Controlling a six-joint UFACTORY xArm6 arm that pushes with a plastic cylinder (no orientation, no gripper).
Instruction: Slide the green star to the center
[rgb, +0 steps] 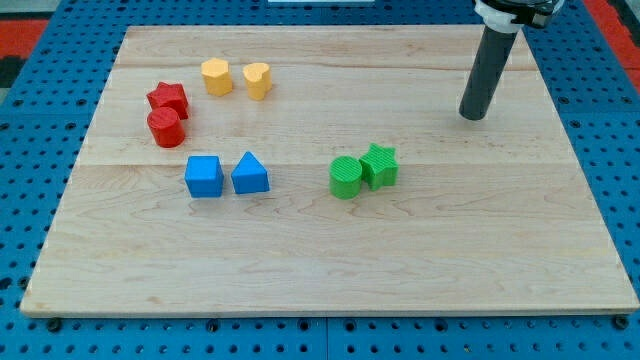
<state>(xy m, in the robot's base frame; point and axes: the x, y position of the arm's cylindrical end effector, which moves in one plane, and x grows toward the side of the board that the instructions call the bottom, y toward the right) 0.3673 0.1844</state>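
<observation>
The green star (380, 165) lies on the wooden board (320, 260), a little right of the board's middle. A green cylinder (346, 177) touches its left side. My tip (472, 115) rests on the board up and to the right of the star, well apart from it, with no block touching it.
A blue cube (204, 176) and a blue triangular block (249, 174) sit left of centre. A red star (168, 99) and a red cylinder (165, 127) are at the left. A yellow hexagon (216, 76) and a yellow heart (258, 80) are at the upper left.
</observation>
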